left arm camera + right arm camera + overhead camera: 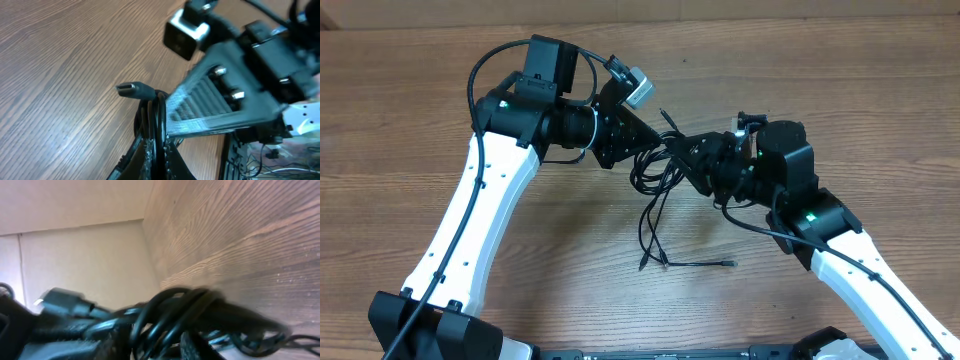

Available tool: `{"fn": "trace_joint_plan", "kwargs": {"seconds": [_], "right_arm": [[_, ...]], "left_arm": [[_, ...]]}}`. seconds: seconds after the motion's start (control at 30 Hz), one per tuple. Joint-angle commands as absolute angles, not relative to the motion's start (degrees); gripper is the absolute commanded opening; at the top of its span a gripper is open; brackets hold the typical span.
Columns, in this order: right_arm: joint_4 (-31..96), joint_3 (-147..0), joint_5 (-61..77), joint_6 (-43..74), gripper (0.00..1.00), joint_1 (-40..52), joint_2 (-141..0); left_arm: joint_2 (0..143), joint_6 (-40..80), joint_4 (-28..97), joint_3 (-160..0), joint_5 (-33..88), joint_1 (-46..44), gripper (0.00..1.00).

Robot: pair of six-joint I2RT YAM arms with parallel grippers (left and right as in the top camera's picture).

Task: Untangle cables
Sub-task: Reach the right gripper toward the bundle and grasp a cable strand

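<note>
Roughly at the centre of the desk (420, 120), the cables (651, 215) hang bunched between the two arms, apparently raised at the top and trailing onto the wood below. The left hand (638, 142) is closed tight on several strands. Its wrist view shows them pinched between the fingers (182, 170), with one plug (131, 89) sticking out just past the grip. The right hand (693, 153) sits against the knot (662, 165) from the 3 o'clock side. Its own view is blurred and filled with loops, so I cannot tell whether it has any strand.

The step in hand looks like pulling the knot apart. To do it well, I judge, the left hand should serve as anchor while the right takes a single strand, not a bundle, close to the knot. It should draw that strand toward 3 o'clock slowly, so loops slide through instead of cinching. A plug catching in a loop is the likely snag.

From overhead, the long axis of the bunch runs from 12 to 6 o'clock. The knot is at the top, two tails end near 6, and a third bends toward 4 o'clock with its tip (726, 262) pointing at 3. The plug in the left wrist view points toward 9 o'clock there.
</note>
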State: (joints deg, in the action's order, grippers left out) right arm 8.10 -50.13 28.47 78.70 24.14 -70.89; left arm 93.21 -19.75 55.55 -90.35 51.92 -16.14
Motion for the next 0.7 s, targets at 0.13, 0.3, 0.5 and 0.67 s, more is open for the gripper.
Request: {"fn": "trace_joint_plan", "kwargs": {"seconds": [0.13,0.3,0.5,0.67], "right_arm": [[10.00,-50.30,27.03,81.08,0.04,24.49,-74.61],[12.60,-50.30,27.24,76.38,0.04,24.49,-74.59],[15.20,-50.30,31.29,69.73,0.04,24.49,-74.59],[13.02,-50.30,35.42,69.73,0.04,24.49,-74.59]], "left_arm": [[91.61,-20.80,55.51,-90.87,55.94,-15.97,0.04],[91.61,-19.79,55.46,-90.87,42.74,-15.99,0.04],[91.61,-5.04,55.22,-90.85,20.84,-15.99,0.04],[91.83,-2.33,55.53,-90.85,19.94,-16.21,0.05]]}}
